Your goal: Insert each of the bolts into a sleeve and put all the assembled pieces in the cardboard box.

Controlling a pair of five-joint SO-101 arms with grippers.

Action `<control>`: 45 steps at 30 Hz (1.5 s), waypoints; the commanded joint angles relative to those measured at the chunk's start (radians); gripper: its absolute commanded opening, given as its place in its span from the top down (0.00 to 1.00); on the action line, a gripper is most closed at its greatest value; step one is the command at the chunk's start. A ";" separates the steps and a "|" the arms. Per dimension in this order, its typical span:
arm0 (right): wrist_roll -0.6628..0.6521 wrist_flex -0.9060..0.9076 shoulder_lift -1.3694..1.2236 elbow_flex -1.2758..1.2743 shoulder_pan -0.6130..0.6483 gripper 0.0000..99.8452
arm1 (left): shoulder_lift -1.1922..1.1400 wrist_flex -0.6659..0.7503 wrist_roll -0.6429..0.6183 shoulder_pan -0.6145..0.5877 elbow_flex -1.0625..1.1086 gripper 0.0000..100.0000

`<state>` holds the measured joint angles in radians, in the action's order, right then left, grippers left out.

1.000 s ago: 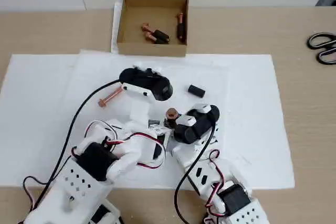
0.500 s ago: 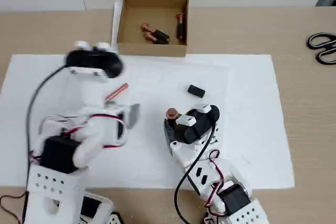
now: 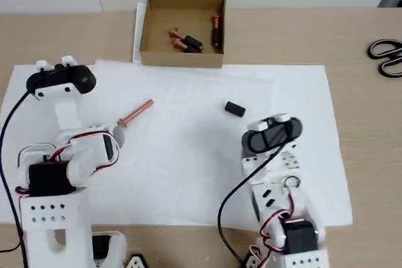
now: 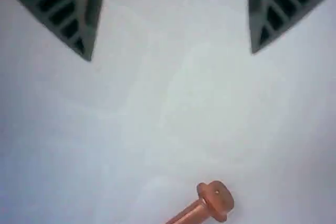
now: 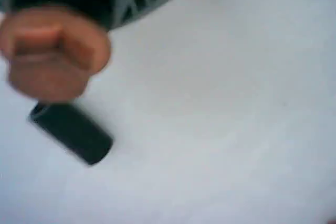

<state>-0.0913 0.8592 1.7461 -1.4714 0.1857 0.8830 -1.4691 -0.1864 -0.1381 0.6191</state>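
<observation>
Cardboard box (image 3: 143, 29) stands open near the far edge of the worktop (image 3: 352, 36), somewhat left of the middle. It holds assembled pieces: one group (image 3: 186, 42) lies toward the middle of the box floor, and another piece (image 3: 216, 31) lies along the box's right wall. The exact count cannot be told. A white sheet (image 3: 308, 155) covers the middle of the worktop, from just before the box to short of the near edge. Loose bolt (image 3: 135, 112), copper-coloured, lies flat on the sheet toward the left edge of the worktop, its head pointing to the near-left corner. Sleeve (image 3: 234, 108), black and short, lies on its side on the sheet near the middle of the worktop, well apart from the loose bolt. Left end effector (image 4: 170, 51) is released, jaws spread wide and nothing between them. It hangs over bare sheet with the head of the loose bolt just beside it. Right end effector (image 5: 73, 19) is clenched on a second sleeve with a bolt in it, the held piece (image 5: 52, 51), which hangs over the sheet near the loose sleeve without touching it. Scissors (image 3: 386, 56) lie at the right edge of the worktop, off the sheet.
</observation>
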 commanded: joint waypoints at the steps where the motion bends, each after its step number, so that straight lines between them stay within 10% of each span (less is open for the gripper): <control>1: -0.057 -0.001 -0.077 0.166 -0.048 1.00 | 0.012 0.017 0.068 -0.003 -0.001 0.82; 19: 0.031 -0.720 -1.454 1.097 0.013 1.00 | 0.012 0.015 0.101 -0.009 -0.001 0.82; 45: 0.032 -0.745 -2.842 2.473 0.114 1.00 | 0.012 0.017 0.103 -0.003 0.036 0.82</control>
<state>-0.0713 0.1366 -1.0326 0.8239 0.2961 0.8830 -1.4691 -0.0882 -0.1427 0.6590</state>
